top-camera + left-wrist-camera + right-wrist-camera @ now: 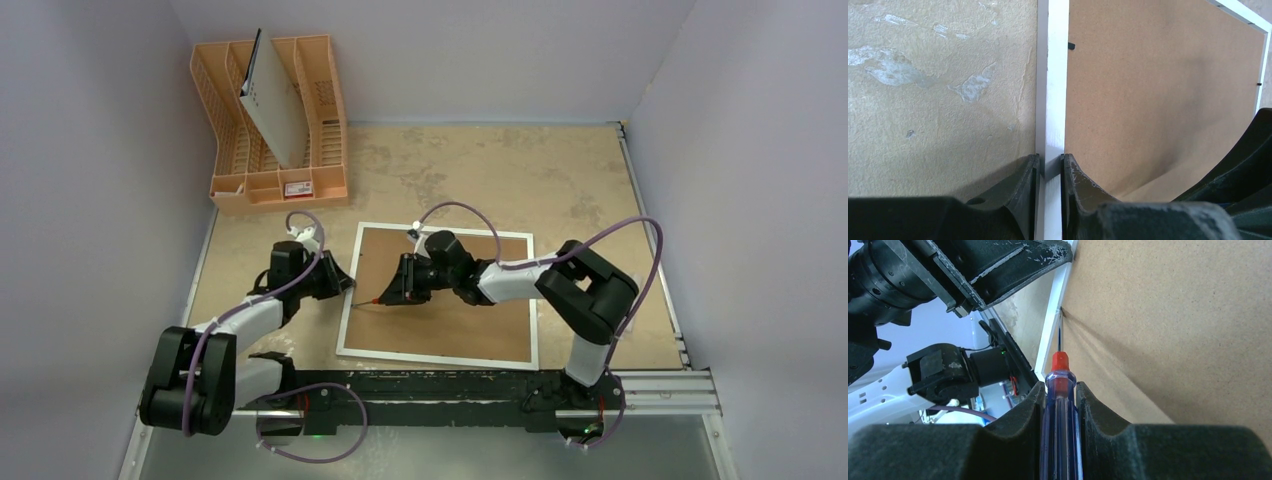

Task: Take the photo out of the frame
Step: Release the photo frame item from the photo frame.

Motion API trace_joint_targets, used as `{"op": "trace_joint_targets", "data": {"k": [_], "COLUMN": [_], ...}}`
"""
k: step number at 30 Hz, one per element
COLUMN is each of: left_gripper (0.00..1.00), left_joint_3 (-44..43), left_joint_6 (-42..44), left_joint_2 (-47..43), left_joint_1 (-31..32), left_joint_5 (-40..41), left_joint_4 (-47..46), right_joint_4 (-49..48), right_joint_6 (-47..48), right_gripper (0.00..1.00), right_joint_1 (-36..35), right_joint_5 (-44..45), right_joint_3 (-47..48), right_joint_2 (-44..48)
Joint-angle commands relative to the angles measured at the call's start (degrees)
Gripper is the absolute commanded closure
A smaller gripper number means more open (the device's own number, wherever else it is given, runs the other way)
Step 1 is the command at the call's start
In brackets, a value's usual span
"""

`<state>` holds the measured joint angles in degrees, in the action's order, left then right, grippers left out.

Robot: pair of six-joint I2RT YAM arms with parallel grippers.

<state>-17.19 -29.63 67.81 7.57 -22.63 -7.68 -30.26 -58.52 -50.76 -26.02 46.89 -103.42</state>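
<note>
The frame (pixel 436 357) lies face down on the table, brown fibreboard back (pixel 470 315) up, white border all round. My left gripper (pixel 343 284) is shut on the frame's left white border (pixel 1052 100), one finger outside, one on the brown back. My right gripper (pixel 392 293) is shut on a blue-and-red screwdriver (pixel 1061 405). The screwdriver's thin tip (pixel 1059 332) touches the seam where the brown back (pixel 1168 315) meets the white border, close to the left gripper. The photo is hidden under the backing.
An orange plastic rack (pixel 262 185) stands at the back left with a grey-white perforated board (pixel 272 105) leaning in it. Small black retaining tabs (pixel 1071 46) sit along the frame's inner edge. Grey walls close in left, right and back.
</note>
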Motion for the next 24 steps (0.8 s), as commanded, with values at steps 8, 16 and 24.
{"op": "trace_joint_targets", "data": {"k": [8, 16, 24], "left_gripper": [0.96, 0.96, 0.96], "left_joint_3": [2.4, 2.1, 2.5], "left_joint_6": [-4.5, -4.8, -5.5], "left_joint_2": [-2.1, -2.5, -3.3], "left_joint_1": [2.2, 2.3, 2.4], "left_joint_5": [-2.6, -2.7, -2.6], "left_joint_4": [1.5, 1.4, 1.0], "right_joint_4": [9.9, 27.4, 38.6], "right_joint_6": [3.4, 8.4, 9.1], "right_gripper": [1.00, 1.00, 1.00], "right_joint_1": [-3.8, -5.9, -9.9], "right_joint_5": [11.2, 18.4, 25.8], "right_joint_3": [5.3, 17.4, 27.6], "right_joint_2": [-0.4, -0.6, -2.2]}}
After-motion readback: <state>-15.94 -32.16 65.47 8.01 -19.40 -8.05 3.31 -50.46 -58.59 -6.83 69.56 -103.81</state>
